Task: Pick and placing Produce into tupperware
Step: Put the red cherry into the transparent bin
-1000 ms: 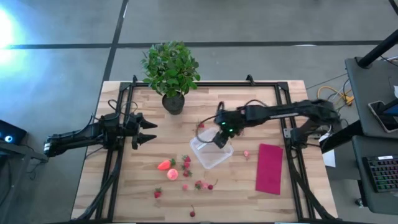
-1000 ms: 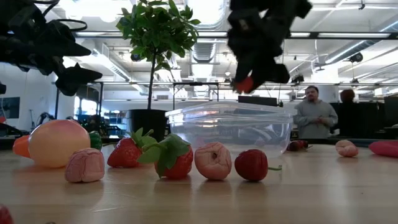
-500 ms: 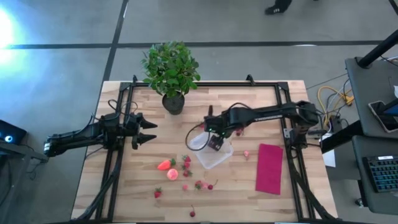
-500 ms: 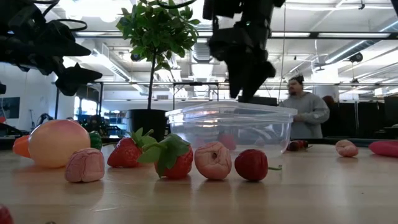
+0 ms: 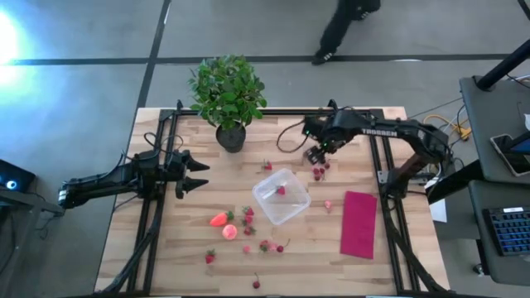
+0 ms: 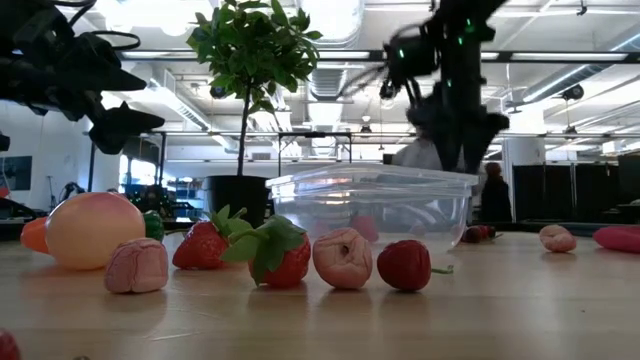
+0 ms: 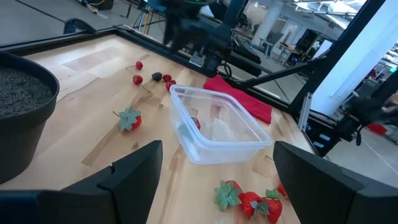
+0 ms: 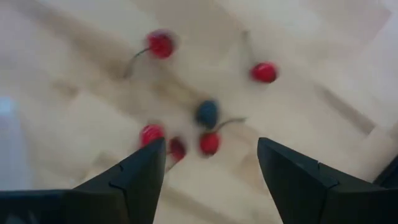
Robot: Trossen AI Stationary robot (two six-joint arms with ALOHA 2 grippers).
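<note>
progress: the clear container [image 5: 281, 197] sits near the middle of the table [image 5: 348, 265] and holds one small red fruit [image 5: 281, 190], visible through its wall in the left wrist view as well. by the look of it, the task is at an early stage, since nearly all the produce lies outside.

remaining items:
- a cluster of small red berries [image 5: 318, 171], with one dark berry [image 8: 207, 112] among them, just beyond the container toward the right arm.
- a single berry with a green top [image 5: 267, 165] between the plant pot [image 5: 232, 137] and the container.
- a pale pink piece [image 5: 328, 204] between the container and the magenta cloth [image 5: 359, 223].
- an orange-red strawberry [image 5: 219, 219], a round pink-orange fruit [image 5: 229, 232] and several small strawberries [image 5: 248, 218] on the near side of the container, plus scattered pieces [image 5: 209, 257] toward the table edge.

right gripper [image 5: 316, 154]: positioned above the berry cluster. in the right wrist view its fingers [image 8: 134, 174] stand wide apart with nothing between them, the berries lying on the wood below the gap. it holds and touches nothing. judged next step: descend on one berry of this cluster.

left gripper [image 5: 196, 175]: waiting at the left side of the table, well apart from the produce, fingers spread wide and empty.
</note>
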